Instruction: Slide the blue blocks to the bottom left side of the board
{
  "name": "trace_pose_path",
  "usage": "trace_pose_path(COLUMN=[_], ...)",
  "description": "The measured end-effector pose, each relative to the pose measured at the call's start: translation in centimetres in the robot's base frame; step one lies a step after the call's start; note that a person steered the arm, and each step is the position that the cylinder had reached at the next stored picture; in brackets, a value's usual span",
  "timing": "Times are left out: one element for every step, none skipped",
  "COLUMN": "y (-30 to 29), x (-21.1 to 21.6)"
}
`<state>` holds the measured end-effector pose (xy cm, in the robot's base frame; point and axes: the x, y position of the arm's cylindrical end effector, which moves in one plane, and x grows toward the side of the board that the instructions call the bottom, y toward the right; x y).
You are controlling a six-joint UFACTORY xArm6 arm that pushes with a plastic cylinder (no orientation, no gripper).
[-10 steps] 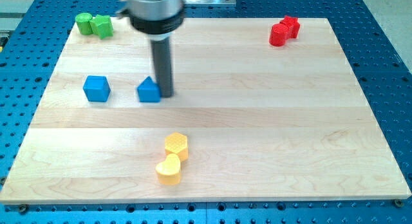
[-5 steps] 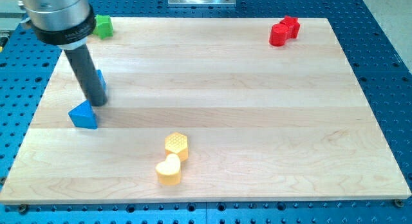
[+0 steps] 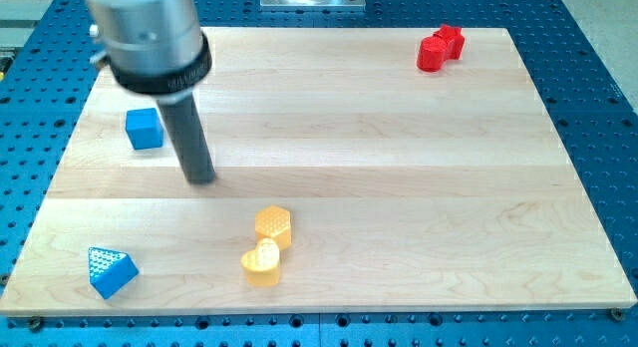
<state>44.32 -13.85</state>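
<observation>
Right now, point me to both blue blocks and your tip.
blue cube [image 3: 145, 129], camera view, on its front face.
blue triangular block [image 3: 111, 271], camera view, on its top face, near the board's bottom left corner.
my tip [image 3: 201, 177], camera view, the rod's very end, right of the cube.

A single camera looks down on the pale wooden board [image 3: 399, 187] from above its near edge, tilted forward, so the far edge sits narrower than the near one. It stands close enough that the board fills almost the whole frame, with only strips of the blue perforated metal table [image 3: 598, 108] showing around it. The arm's grey cylindrical body [image 3: 150, 33] enters from the top, left of centre, and is cut off by the frame, blurred.
</observation>
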Motion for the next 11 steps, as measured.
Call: trace_pose_path(y=[-1.1, -5.3, -7.6, -9.4, -9.7, -7.7, -0.8, 0.7, 0.3, -1.0, -3.0], x=[-5.9, -7.2, -2.6, 2.7, 7.1, 7.1, 10.3, 17.4, 17.6, 16.9, 17.5])
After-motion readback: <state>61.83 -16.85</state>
